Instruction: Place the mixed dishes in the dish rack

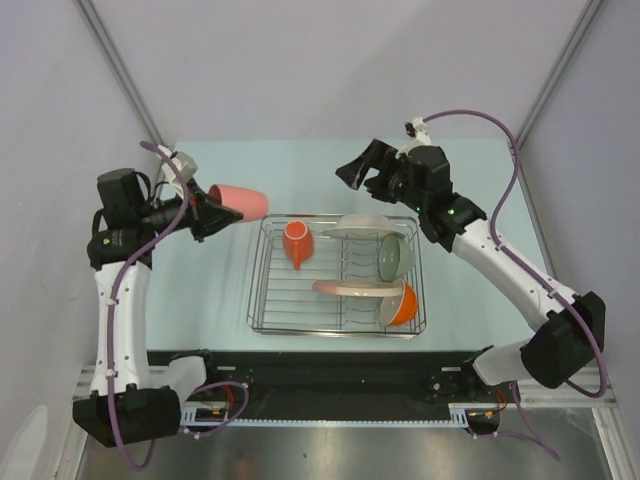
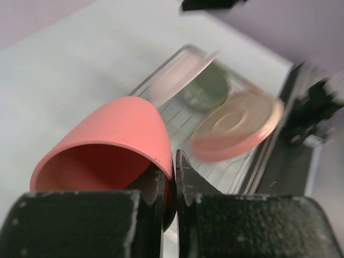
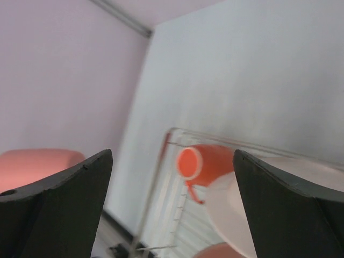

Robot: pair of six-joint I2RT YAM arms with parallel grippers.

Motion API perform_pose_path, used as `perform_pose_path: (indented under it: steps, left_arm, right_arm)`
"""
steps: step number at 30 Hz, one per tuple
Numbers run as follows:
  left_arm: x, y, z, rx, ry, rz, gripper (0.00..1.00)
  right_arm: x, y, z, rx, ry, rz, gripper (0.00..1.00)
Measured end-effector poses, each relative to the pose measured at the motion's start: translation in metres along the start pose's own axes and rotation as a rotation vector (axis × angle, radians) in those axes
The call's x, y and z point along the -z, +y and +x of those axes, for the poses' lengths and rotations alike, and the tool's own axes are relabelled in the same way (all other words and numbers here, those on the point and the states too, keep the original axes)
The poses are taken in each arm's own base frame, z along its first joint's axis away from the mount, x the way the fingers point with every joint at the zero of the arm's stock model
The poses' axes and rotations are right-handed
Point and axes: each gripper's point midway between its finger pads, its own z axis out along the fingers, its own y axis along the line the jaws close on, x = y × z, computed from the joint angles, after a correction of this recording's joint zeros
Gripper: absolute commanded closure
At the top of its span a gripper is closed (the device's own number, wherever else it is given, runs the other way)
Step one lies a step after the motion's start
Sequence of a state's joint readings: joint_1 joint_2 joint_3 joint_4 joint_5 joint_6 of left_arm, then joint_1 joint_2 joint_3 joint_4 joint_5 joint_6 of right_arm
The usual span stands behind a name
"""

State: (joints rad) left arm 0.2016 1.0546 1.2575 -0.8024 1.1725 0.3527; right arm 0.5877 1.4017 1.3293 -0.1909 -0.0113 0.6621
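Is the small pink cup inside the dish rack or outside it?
Outside. The left gripper holds the pink cup by its rim, tipped sideways, just left of the rack at its far corner.

Shiny chrome wire rack (image 1: 335, 285), matt cup (image 1: 238, 201)

pale table (image 1: 200, 290), lilac walls (image 1: 300, 60), two slanted metal poles (image 1: 122, 70)

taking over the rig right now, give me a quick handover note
Grippers: the left gripper has its fingers shut on the rim of the small pink cup, which lies on its side just left of the dish rack. The right gripper is open and empty, beyond the rack's far edge.
Done: orange mug, white shallow bowl, sage green bowl, pink-and-cream plate and orange bowl are in the rack.
Left: put the cup in the rack, release.
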Motion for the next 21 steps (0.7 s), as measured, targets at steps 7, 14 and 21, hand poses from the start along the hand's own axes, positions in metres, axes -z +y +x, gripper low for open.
perform_pose_path:
  steps: [7,14,21]
  left_arm:
    - [-0.046,-0.01,-0.026,0.17,-0.137,0.242,1.0]
    - [-0.068,-0.031,-0.055,0.185,-0.169,0.382,1.0]
    - [-0.073,-0.031,-0.078,0.205,-0.191,0.46,1.0]
  right_arm:
    - [0.006,0.07,0.011,-0.319,0.082,-0.414,0.0]
    - [0.022,0.124,0.009,-0.394,0.112,-0.652,0.0]
    - [0.019,0.126,0.013,-0.379,0.108,-0.666,0.0]
